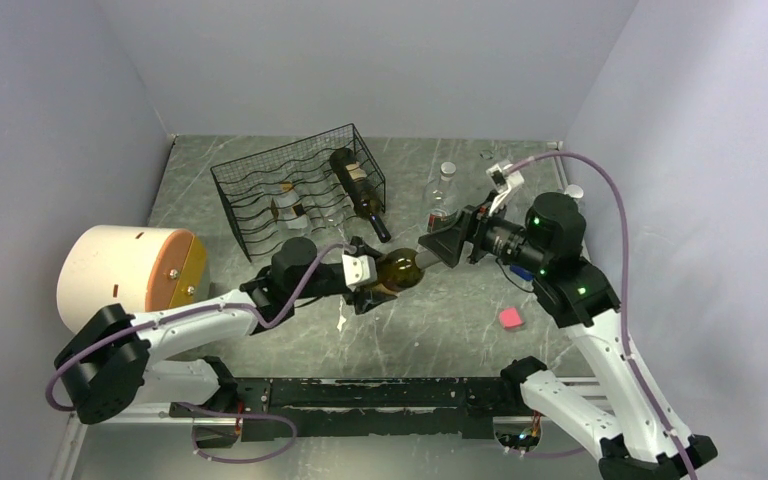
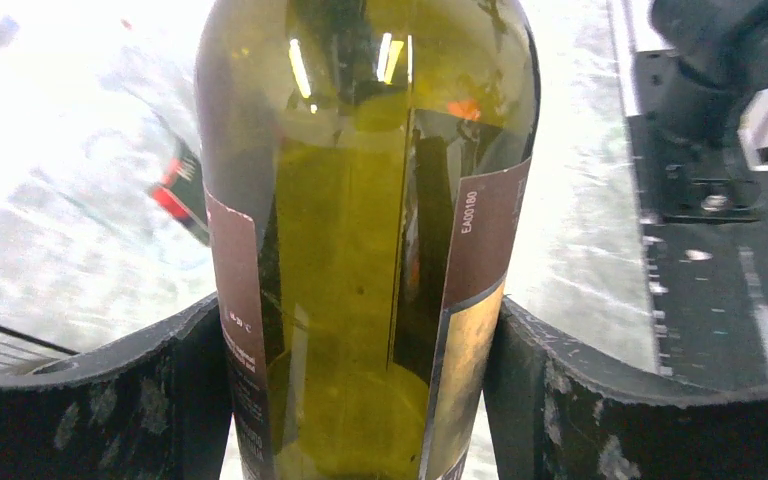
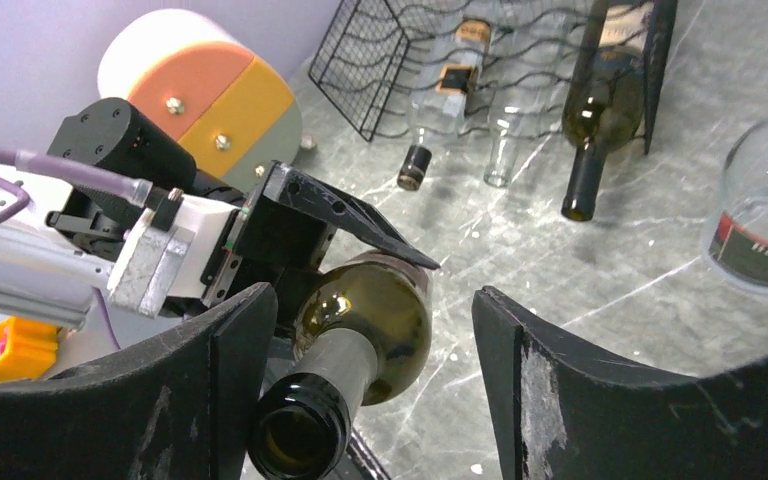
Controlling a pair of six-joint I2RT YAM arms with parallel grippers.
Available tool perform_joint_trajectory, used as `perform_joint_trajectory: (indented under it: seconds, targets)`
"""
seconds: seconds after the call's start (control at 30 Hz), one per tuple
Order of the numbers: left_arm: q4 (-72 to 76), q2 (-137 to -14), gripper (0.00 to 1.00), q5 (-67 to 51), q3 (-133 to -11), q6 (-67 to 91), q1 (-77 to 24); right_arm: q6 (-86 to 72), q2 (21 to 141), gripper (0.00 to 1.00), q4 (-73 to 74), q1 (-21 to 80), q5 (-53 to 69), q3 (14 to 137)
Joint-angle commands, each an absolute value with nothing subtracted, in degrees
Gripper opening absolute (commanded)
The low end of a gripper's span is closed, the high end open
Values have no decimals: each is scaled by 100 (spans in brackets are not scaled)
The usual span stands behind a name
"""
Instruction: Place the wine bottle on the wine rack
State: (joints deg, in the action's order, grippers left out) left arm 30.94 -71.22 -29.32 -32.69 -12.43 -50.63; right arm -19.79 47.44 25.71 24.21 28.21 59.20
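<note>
The wine bottle (image 1: 401, 270), olive-green glass with a brown label, is held level above the table in the middle. My left gripper (image 1: 365, 275) is shut on its body: in the left wrist view both black fingers (image 2: 110, 400) press the sides of the wine bottle (image 2: 360, 250). My right gripper (image 1: 438, 247) stands open around the bottle's neck (image 3: 295, 435), which lies close to the left finger with a wide gap on the other side. The black wire wine rack (image 1: 250, 185) stands behind, at the back left, with a dark bottle (image 1: 358, 190) and a clear one (image 1: 288, 208) in it.
A white, orange and yellow cylinder (image 1: 125, 268) lies at the left. A clear bottle (image 1: 445, 195) stands right of the rack, close behind my right gripper. A small pink block (image 1: 509, 318) lies on the table at the right. Walls close in three sides.
</note>
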Motion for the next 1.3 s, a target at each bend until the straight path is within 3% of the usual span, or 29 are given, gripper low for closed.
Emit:
perform_joint_trajectory:
  seconds: [0.0, 0.5, 1.27]
  targets:
    - [3016, -6727, 7, -2322, -3760, -3036, -5175, -1688, 4571, 76, 3074, 2399, 2495, 6421]
    - [2402, -6833, 7, -925, -4599, -7097, -5498, -702, 4452, 77, 4477, 2399, 2784, 6660]
    - [2366, -7385, 7, -359, -5228, -9365, -5826, -782, 5259, 73, 4439, 2408, 2321, 6140]
